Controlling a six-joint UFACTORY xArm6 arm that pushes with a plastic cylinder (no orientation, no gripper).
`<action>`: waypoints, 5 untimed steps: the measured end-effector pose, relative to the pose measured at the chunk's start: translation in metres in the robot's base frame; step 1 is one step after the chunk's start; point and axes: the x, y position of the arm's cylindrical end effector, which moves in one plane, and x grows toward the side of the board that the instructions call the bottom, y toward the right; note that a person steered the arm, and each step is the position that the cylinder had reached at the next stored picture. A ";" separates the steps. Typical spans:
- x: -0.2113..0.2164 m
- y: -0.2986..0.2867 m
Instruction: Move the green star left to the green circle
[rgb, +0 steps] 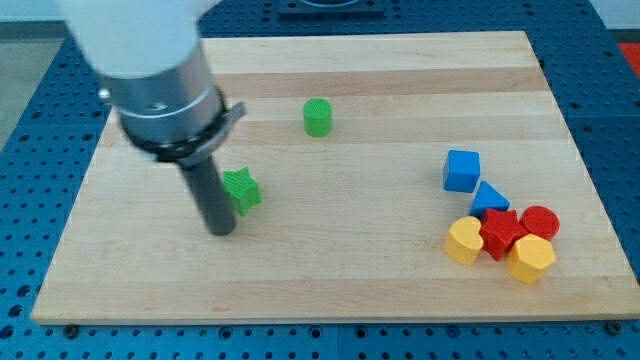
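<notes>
Looming closest to the camera, the robot's arm (150, 60) fills the view's upper left: a pale smooth housing, then a dark metal collar, then the straight dark rod. Beneath it lies the tabletop (400, 280), a board of light wood strips with visible grain, resting on a blue perforated base (30, 150).

No jaws exist on this rig, so nothing can be gripped; the rod simply pushes. Its tip (221, 232) sits touching or just beside the left edge of the green star (241, 190), toward the view's bottom-left of it.

The star is a small, matte, chunky block with blunt points. The green circle (317, 117), a short ribbed cylinder, stands apart from it toward the view's top right.

Judging from this, the pushing step is under way but the star is not yet at its goal, which is a spot just to the left of the circle. The tip looks suitably placed to drive the star up and rightward; the next move probably calls for a steady push along that line, stopping short of the circle.

Well apart at the view's right huddle a blue cube (461, 170), a blue triangle (489, 197), a red star-like block (501, 233), a red cylinder (541, 221) and two yellow blocks (463, 240), (531, 259), all of the same smooth look.
</notes>
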 end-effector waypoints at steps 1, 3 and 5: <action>-0.054 0.025; -0.057 0.027; -0.004 0.000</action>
